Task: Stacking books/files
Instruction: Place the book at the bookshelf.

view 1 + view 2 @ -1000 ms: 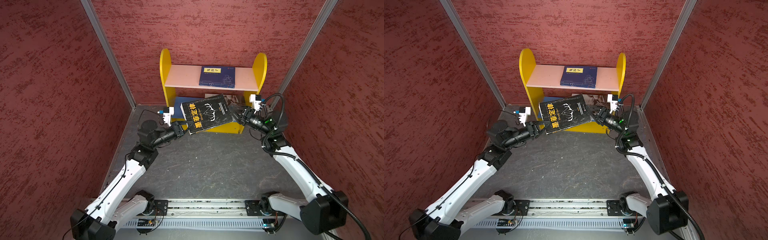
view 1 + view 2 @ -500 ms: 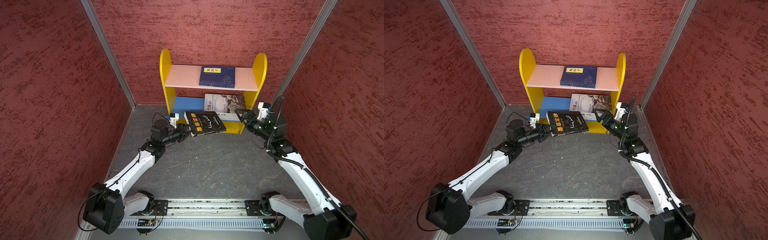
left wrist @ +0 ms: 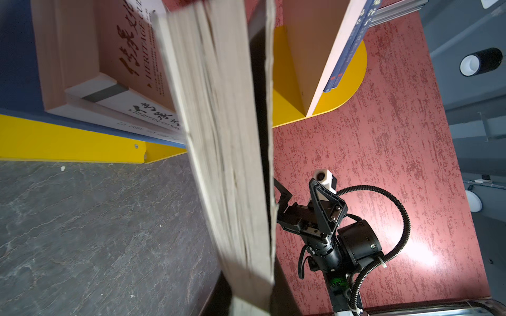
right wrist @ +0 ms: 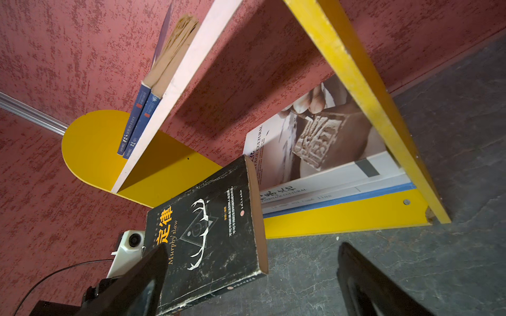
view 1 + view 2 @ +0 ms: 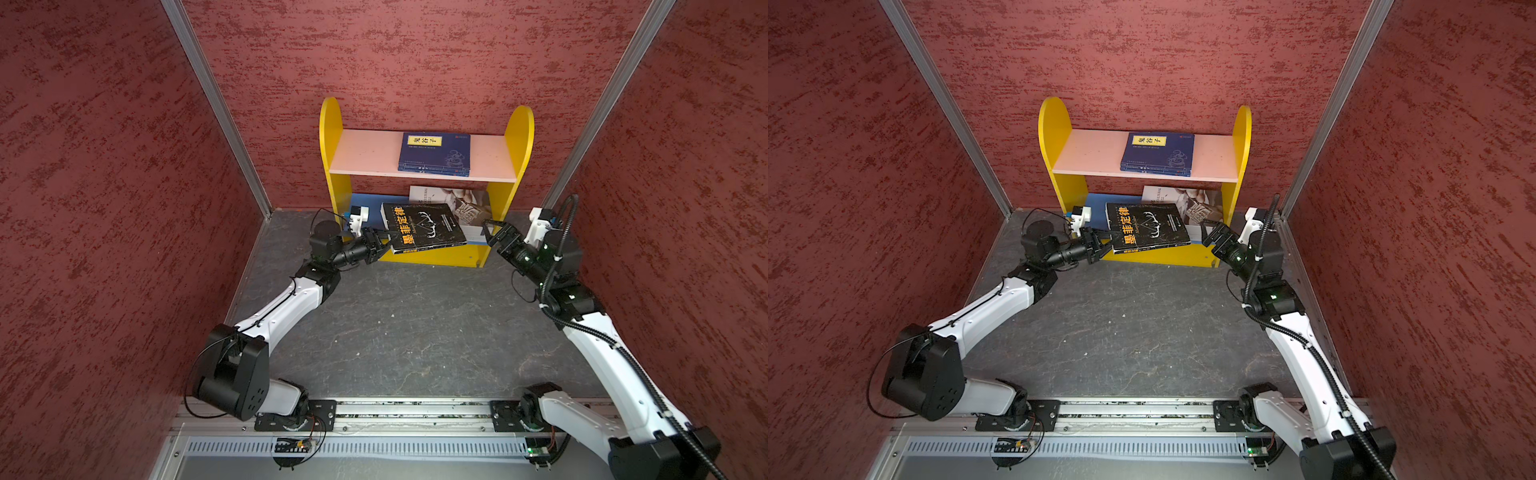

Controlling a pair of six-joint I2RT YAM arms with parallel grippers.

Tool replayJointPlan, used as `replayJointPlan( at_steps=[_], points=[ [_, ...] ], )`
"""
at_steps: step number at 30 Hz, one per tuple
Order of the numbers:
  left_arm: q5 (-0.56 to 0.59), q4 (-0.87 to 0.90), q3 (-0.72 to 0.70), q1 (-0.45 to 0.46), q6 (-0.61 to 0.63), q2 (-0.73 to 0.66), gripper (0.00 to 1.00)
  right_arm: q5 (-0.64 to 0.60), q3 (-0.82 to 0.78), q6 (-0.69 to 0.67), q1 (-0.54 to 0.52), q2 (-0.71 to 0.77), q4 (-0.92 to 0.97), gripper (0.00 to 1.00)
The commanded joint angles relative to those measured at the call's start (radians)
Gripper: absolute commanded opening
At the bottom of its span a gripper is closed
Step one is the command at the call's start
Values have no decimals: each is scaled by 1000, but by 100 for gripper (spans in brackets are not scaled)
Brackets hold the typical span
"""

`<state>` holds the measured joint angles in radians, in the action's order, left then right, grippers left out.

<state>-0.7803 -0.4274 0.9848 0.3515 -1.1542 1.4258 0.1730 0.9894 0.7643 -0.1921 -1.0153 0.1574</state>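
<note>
While my left gripper clamps the black book at its 9 o'clock edge, my right gripper gapes empty just off its 3 o'clock edge

Black paperback with gold characters: matt cover, scuffed, worn white at the edges; page block is raw yellowed paper, rough. Large white-grey photo-cover book: smooth, slight sheen. Navy books with yellow label: smooth card. Yellow-sided shelf unit: painted board, smooth, edges chipped; pink top board matt. Dark grey worktop: matt, stone-veined. Red walls: rough, plaster-like. Corner posts: brushed aluminium.
</note>
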Motion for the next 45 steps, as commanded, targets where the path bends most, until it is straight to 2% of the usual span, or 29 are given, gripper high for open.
replayJointPlan(
  at_steps=[1,6,12,23,31,45],
  points=[
    [-52,-80,77,-9,43,5,2,-34,-12,-30,11,9,4,97],
    [-109,-101,195,-21,69,131,2,-36,-8,-32,20,1,-4,97],
    [-166,-253,303,-20,-12,316,3,-44,3,-41,27,-1,7,97],
    [-204,-221,540,-1,-1,530,3,-61,1,-49,32,0,36,96],
    [-222,-16,719,22,68,643,3,-79,-1,-49,33,2,56,95],
    [-215,208,1099,65,145,855,3,-129,-14,-53,35,32,96,95]
  ],
)
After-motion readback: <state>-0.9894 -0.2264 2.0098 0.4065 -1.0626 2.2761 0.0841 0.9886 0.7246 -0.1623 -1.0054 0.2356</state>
